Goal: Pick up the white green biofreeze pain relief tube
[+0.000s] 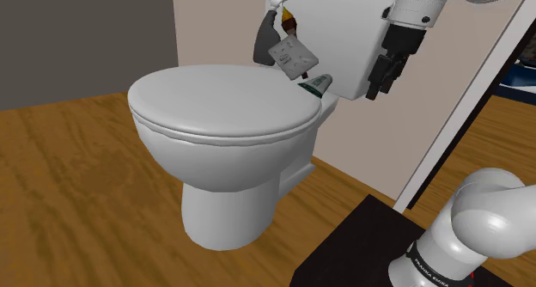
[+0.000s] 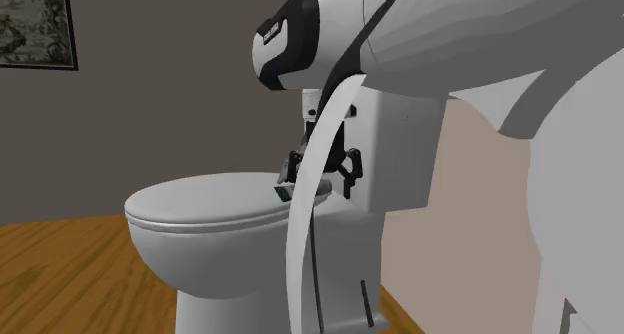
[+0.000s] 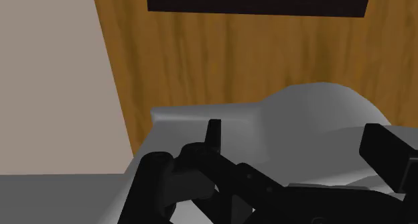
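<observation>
At the rear edge of the toilet lid [image 1: 215,105], against the tank [image 1: 344,27], lies the white and green tube [image 1: 315,83]. A grey pack [image 1: 290,55] leans just above it. Toward the shoulder view's right, the end effector [image 1: 376,89] hangs apart from the tube, fingers [image 3: 213,137] spread, holding nothing.

The arm's lower joint ring [image 1: 429,266] bears small lettering, apparently FRANKA EMIKA.

Counts: one toilet [image 1: 223,113]; four loose items at its back edge: one green-white tube [image 1: 316,84], one grey flat packet [image 1: 290,58], one dark spray bottle [image 1: 277,27], one brown and yellow bottle. One framed picture [image 2: 35,27]. One claw [image 1: 376,92].
</observation>
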Action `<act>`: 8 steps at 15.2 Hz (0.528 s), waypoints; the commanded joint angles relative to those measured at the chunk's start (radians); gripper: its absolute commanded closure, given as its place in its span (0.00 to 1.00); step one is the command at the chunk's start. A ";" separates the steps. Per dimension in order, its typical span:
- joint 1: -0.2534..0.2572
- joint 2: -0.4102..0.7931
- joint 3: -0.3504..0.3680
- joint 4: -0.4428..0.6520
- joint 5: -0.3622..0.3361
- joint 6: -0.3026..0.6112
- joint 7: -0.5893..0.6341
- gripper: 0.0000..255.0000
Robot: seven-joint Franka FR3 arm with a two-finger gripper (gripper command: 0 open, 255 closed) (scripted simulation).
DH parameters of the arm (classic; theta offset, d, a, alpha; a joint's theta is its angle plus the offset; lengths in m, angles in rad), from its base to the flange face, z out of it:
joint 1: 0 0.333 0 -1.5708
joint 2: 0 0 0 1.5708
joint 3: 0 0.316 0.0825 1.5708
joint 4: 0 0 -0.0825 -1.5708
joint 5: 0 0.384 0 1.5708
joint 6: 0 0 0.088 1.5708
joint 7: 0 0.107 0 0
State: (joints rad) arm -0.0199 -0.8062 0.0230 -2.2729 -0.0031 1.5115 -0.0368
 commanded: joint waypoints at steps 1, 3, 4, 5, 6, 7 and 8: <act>0.000 0.000 0.000 0.000 0.000 0.000 0.000 0.00; -0.056 0.075 0.074 0.056 0.023 0.014 0.190 0.00; -0.085 0.116 0.109 0.089 0.031 0.018 0.285 0.00; -0.116 0.158 0.142 0.124 0.035 0.020 0.379 0.00; -0.145 0.202 0.174 0.162 0.037 0.020 0.474 0.00; -0.174 0.247 0.204 0.203 0.035 0.018 0.569 0.00; -0.203 0.293 0.232 0.245 0.031 0.014 0.663 0.00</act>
State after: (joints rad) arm -0.1933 -0.5577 0.2212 -2.0698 0.0279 1.5303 0.5101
